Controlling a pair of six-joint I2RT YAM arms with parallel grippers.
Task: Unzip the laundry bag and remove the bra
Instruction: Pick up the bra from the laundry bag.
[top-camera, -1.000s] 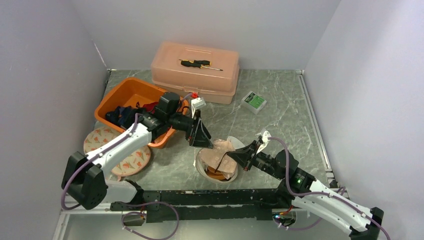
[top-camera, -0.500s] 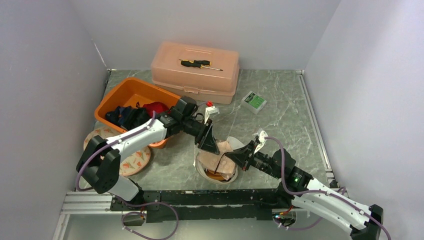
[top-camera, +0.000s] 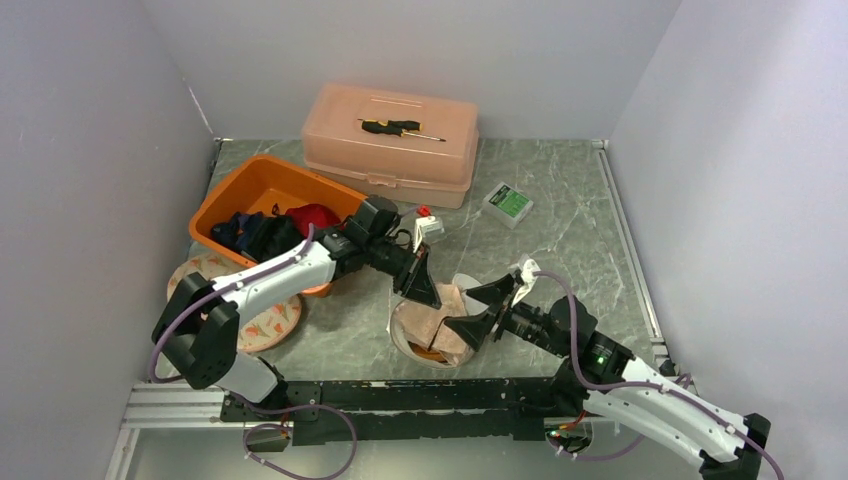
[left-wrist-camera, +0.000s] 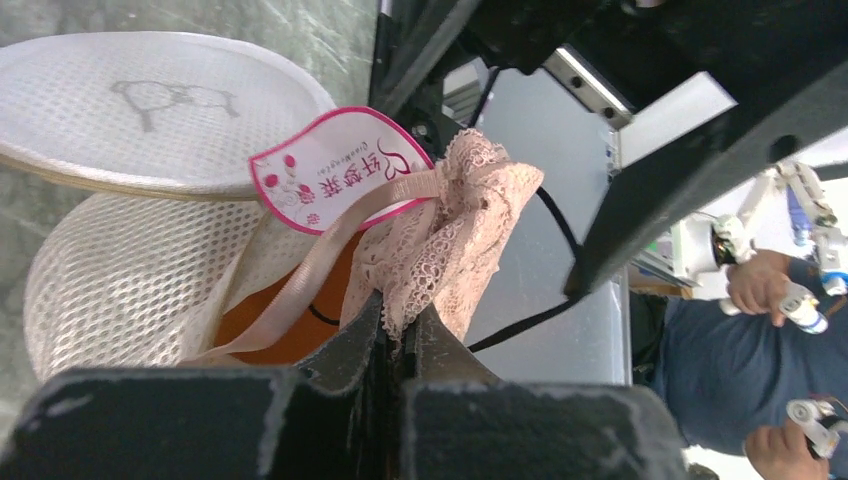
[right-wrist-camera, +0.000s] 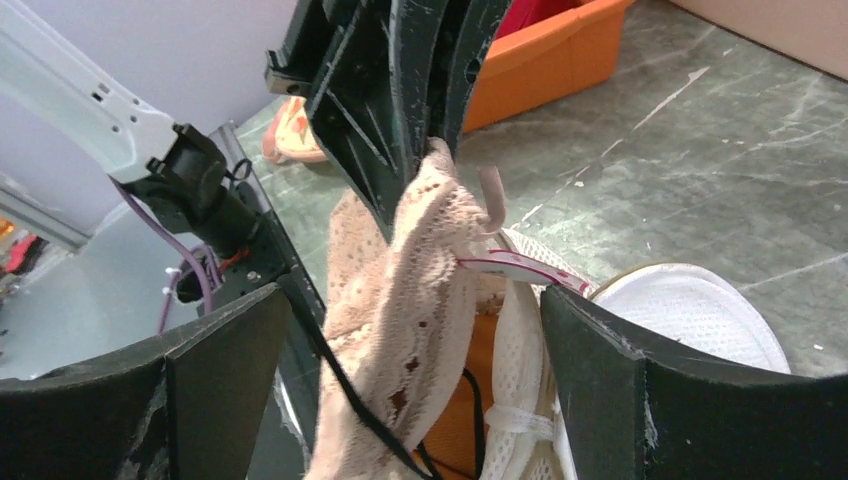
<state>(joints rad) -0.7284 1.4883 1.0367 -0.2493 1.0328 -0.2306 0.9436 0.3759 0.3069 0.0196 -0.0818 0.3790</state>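
Green marbled worktop (top-camera: 560, 230), lower centre of the overhead view: the lace bra (left-wrist-camera: 440, 240) hangs over the open mesh laundry bag (left-wrist-camera: 110, 270), pinched in the closed left end effector (top-camera: 425, 292). The right end effector (top-camera: 465, 308) gapes empty just right, so I'd say lifting falls to the left arm.

One marbled worktop (top-camera: 540, 250) carries two robot arms, the left arm (top-camera: 265, 280) and the right arm (top-camera: 650, 395), with one mesh laundry bag (left-wrist-camera: 110, 270), one lace bra (left-wrist-camera: 450, 230), one orange tub (top-camera: 262, 185), one pink case (top-camera: 350, 140), two screwdrivers (top-camera: 395, 127), one green box (top-camera: 508, 203) and one patterned plate (top-camera: 265, 320).
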